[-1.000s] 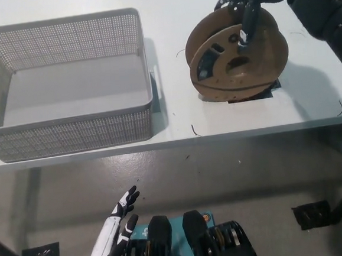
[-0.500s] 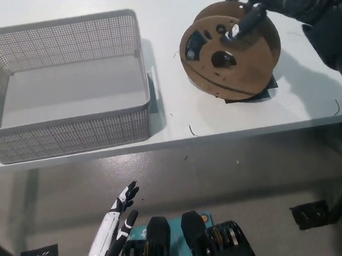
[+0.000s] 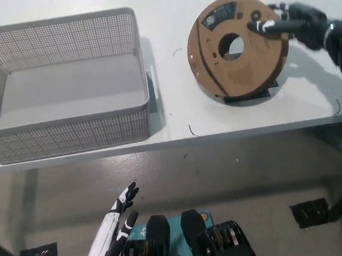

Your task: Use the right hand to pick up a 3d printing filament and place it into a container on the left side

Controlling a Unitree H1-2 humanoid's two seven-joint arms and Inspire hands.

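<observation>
A brown cardboard filament spool [image 3: 236,49] is tipped up so its round face with the centre hole points at the camera, its lower edge near a black patch [image 3: 247,96] on the table. My black right hand [image 3: 293,24] is shut on the spool's upper right rim, fingers lying across the face. The grey mesh basket [image 3: 132,72] stands empty on the left of the table, apart from the spool. My white left hand [image 3: 114,233] hangs open below the table's front edge at lower left.
The white table [image 3: 176,118] ends at a front edge just below the basket and spool. Thin dark filament scraps [image 3: 191,130] lie near that edge. Black table feet [image 3: 310,213] show on the floor below.
The spool has been turned on its edge to bring its face toward the camera. My right hand shifted right along its rim. The left hand stayed put.
</observation>
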